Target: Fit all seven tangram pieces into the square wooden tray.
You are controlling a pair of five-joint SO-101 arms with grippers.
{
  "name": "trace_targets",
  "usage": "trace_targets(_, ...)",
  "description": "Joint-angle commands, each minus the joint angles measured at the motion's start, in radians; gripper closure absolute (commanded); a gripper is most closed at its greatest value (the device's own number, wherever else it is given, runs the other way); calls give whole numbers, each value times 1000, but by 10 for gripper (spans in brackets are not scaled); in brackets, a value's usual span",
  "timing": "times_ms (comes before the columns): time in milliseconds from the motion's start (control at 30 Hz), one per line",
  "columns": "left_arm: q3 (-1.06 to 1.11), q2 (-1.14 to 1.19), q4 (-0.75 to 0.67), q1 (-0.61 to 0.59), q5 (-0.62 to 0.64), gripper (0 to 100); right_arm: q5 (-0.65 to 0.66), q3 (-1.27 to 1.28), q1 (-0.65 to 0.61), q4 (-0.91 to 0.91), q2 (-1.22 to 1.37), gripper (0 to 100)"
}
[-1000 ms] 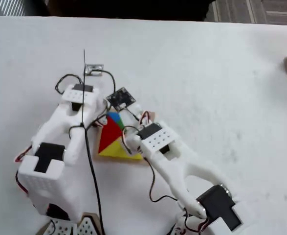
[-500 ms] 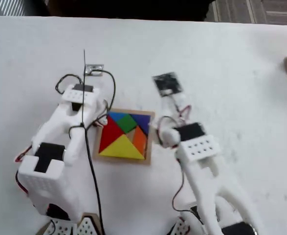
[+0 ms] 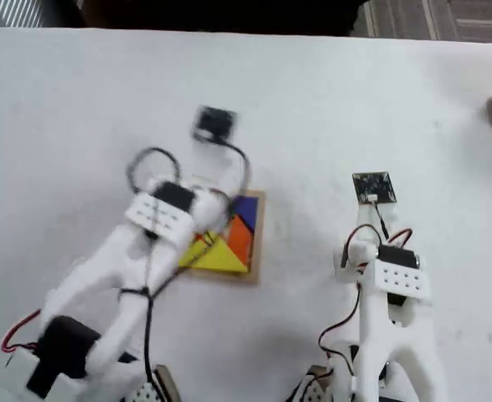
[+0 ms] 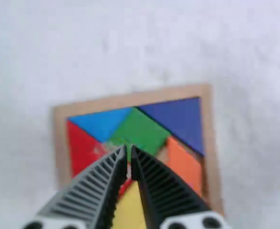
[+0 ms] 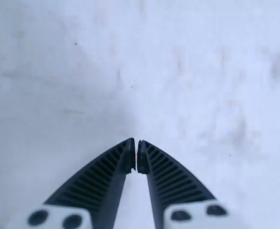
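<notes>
Fingers (image 4: 106, 179) of my left gripper (image 4: 129, 153) sit pinched together, empty, over the tray (image 4: 130, 96); my right gripper (image 5: 134, 156) is pinched too, over the table (image 5: 178, 57).

A white table (image 3: 380, 92) with grey floor (image 3: 447, 17) beyond its far edge.

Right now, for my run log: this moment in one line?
left gripper: shut, above tangram pieces in wooden tray | right gripper: shut, above table

left pincer (image 4: 129, 150) over tray (image 4: 130, 98), pieces (image 4: 142, 131) inside
</notes>
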Motion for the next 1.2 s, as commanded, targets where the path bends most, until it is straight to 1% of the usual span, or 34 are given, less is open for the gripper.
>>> trace_targets(0,46,-41,-52,272,-9,955,31,9,16,-48,-30,979)
trace_targets(67,40,25,-91,291,-9,955,31,9,13,-48,-30,979)
trace_targets(167,-15,150,-95,242,-11,980,32,9,13,-53,-30,979)
trace_targets(267,-54,223,-92,214,-11,978,68,9,12,-54,-30,979)
trace_targets(367,-51,205,-68,219,-14,978,71,11,-8,-54,-30,979)
trace_targets(533,-11,131,17,219,-118,978,72,21,-10,-88,-28,979)
trace_targets(667,74,91,11,216,-144,978,72,23,-13,-91,-28,979)
trace_targets(767,78,91,9,217,-140,977,72,25,-15,-91,-28,979)
trace_targets(967,84,94,-86,217,-135,977,72,26,-8,-84,-30,979)
trace_targets(1067,68,124,-107,217,-71,977,72,26,-8,-82,-30,979)
trace_targets(1167,-21,202,-68,213,-44,977,72,26,-8,-82,-30,979)
